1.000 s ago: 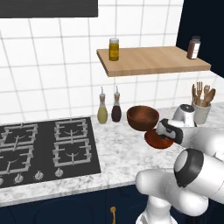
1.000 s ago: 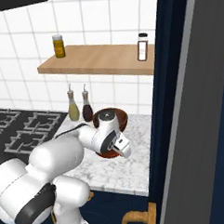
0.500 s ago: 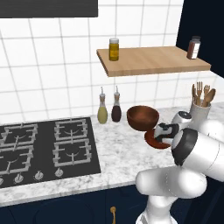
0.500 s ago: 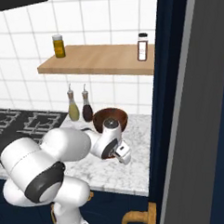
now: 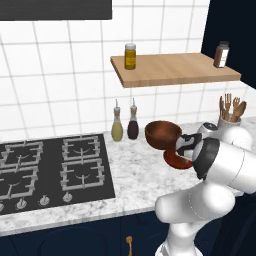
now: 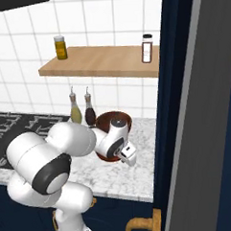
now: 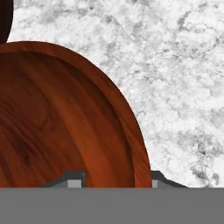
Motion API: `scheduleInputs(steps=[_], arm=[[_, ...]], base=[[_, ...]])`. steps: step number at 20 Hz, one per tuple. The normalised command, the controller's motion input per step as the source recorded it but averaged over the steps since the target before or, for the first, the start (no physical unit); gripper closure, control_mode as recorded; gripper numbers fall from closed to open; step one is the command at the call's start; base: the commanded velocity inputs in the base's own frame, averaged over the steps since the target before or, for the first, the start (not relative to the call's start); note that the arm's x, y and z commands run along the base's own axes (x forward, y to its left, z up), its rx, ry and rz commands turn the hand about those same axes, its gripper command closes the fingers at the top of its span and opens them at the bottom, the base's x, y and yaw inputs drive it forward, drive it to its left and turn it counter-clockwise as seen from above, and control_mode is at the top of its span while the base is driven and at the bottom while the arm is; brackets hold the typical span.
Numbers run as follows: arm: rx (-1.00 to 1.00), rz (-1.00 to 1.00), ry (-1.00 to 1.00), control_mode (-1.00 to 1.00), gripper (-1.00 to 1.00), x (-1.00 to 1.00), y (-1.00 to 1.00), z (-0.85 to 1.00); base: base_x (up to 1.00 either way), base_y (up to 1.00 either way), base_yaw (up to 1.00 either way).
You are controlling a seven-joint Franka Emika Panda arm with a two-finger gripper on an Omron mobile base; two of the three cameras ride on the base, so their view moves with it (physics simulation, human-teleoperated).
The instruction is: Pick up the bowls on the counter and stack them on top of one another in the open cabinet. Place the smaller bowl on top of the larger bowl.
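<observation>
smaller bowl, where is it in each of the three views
Left base view: the smaller bowl sits right of centre, partly behind the hand, just below the larger bowl.
Right base view: mostly hidden behind the hand; a sliver of rim shows at centre.
Hand view: it fills the left half.
Shared landmark: the marble counter.

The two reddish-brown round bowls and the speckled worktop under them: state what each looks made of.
Shallow reddish-brown bowl: looks like polished wood, with dark grain streaks and a glossy sheen. Deep dark-brown bowl: likely the same glossy wood, grain too small to tell. White-grey worktop: marble-like stone, mottled grey veining.
</observation>
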Motion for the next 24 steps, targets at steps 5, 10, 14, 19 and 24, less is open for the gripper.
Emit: scheduleInputs(steps=[5, 10, 14, 19, 24], arm=[[0.01, -0.02, -0.01, -1.00, 1.00, -0.06, 0.00, 0.40], [0.05, -0.04, -0.16, -1.00, 1.00, -0.51, -0.09, 0.97], [0.09, -0.08, -0.21, -1.00, 1.00, -0.40, -0.03, 1.00], [0.08, -0.10, -0.20, -1.00, 1.00, 0.10, 0.00, 0.98], [0.01, -0.10, 0.00, -1.00, 1.00, 0.89, 0.00, 0.57]], base=[[0.00, 0.00, 0.00], [0.00, 0.00, 0.00], [0.00, 0.00, 0.00], [0.00, 0.00, 0.00], [0.00, 0.00, 0.00]])
